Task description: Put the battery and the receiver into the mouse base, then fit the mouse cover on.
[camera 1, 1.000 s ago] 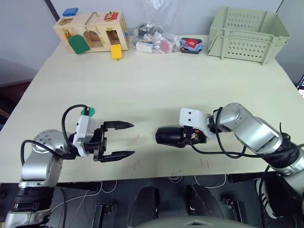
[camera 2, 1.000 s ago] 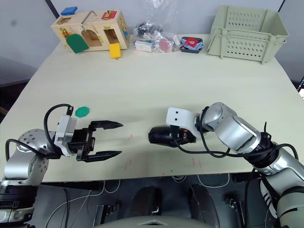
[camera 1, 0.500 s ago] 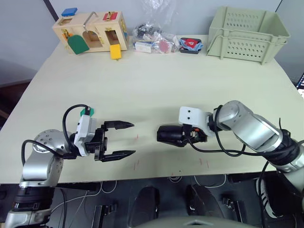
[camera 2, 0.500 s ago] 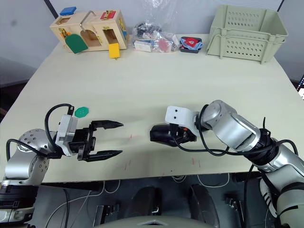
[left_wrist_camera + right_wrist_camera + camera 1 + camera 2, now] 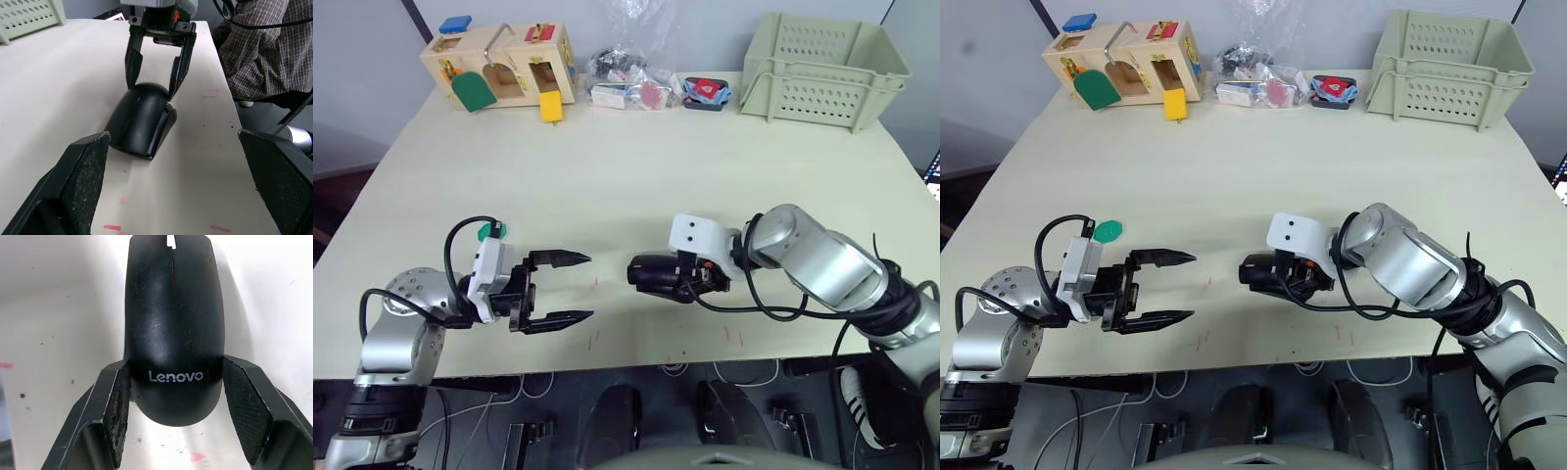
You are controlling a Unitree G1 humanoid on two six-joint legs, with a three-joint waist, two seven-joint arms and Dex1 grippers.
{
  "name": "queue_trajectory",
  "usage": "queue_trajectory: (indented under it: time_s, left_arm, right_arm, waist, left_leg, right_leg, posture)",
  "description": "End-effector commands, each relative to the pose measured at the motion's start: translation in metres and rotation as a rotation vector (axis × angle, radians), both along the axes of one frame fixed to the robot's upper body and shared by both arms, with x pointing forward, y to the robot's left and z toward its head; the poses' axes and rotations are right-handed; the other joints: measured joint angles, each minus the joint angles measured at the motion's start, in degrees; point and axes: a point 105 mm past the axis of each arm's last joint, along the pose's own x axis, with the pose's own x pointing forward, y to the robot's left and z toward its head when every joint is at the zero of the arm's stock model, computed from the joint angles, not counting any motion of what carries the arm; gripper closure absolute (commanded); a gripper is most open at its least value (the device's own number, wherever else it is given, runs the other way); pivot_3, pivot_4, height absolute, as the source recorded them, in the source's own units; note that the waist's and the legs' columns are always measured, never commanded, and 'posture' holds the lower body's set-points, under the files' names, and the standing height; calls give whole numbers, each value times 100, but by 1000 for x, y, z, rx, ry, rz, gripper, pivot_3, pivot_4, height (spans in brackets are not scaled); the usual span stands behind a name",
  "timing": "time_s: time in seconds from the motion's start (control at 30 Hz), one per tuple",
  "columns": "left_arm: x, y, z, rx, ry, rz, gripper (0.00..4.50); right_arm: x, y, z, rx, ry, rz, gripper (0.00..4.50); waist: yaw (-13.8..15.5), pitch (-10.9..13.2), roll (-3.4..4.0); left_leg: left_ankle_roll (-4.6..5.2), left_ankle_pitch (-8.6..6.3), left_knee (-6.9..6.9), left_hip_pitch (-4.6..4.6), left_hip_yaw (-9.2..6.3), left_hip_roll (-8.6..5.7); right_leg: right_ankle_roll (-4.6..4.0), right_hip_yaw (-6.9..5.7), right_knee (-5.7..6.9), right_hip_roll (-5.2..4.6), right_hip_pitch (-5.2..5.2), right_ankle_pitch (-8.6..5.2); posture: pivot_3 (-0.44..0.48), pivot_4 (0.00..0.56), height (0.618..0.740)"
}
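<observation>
Claws sit near the front edge of the desk (image 5: 636, 176). The left claw (image 5: 570, 288) lies low over the surface with its two black fingers spread wide and nothing between them, pointing toward the mouse. Just beyond its tips, apart from them, is the mouse: the glossy mouse cover (image 5: 173, 328) sits on top of the mouse base (image 5: 166, 125), which shows as a darker edge under the shell in the left wrist view. The right claw (image 5: 651, 275) straddles the rear end of the mouse, one finger on each side; the right wrist view shows its pads (image 5: 119, 413) flanking the rounded rear, both against the shell, so it grips the mouse. A green piece (image 5: 1108, 230) lies behind the left wrist. Along the far edge stand a wooden toy house (image 5: 504, 67), a plastic bag of small parts (image 5: 626, 78) and a pale green crate (image 5: 827, 69). A person in a plaid shirt (image 5: 264, 44) sits past the desk's edge.
</observation>
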Motion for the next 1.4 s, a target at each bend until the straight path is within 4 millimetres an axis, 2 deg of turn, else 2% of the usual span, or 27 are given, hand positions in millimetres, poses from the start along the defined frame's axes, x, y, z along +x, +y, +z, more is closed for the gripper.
queue_trajectory:
  time_s: [0.03,0.3,1.4]
  left_arm:
    - [-1,-3,3,-4,-23,-10,0]
    - [-1,-3,1,-7,-19,-10,0]
    - [-3,-4,-4,-14,-13,-11,0]
  right_arm:
    - [-2,4,11,-10,-39,8,2210]
    - [-6,4,6,-37,-15,-8,2210]
    - [-6,-7,0,-78,-3,-58,2210]
  waist:
    - [0,0,0]
    - [-1,-1,-1]
    - [-1,-1,-1]
  left_leg:
    - [0,0,0,-1,0,0]
    - [-3,3,9,-70,-6,-2]
    - [-3,2,9,-70,-6,-3]
  right_leg:
    - [0,0,0,0,-2,0]
    - [22,-4,10,0,-69,16]
    - [24,-5,8,0,-68,16]
  posture:
    - [0,150,740]
    - [0,150,740]
    - [0,150,740]
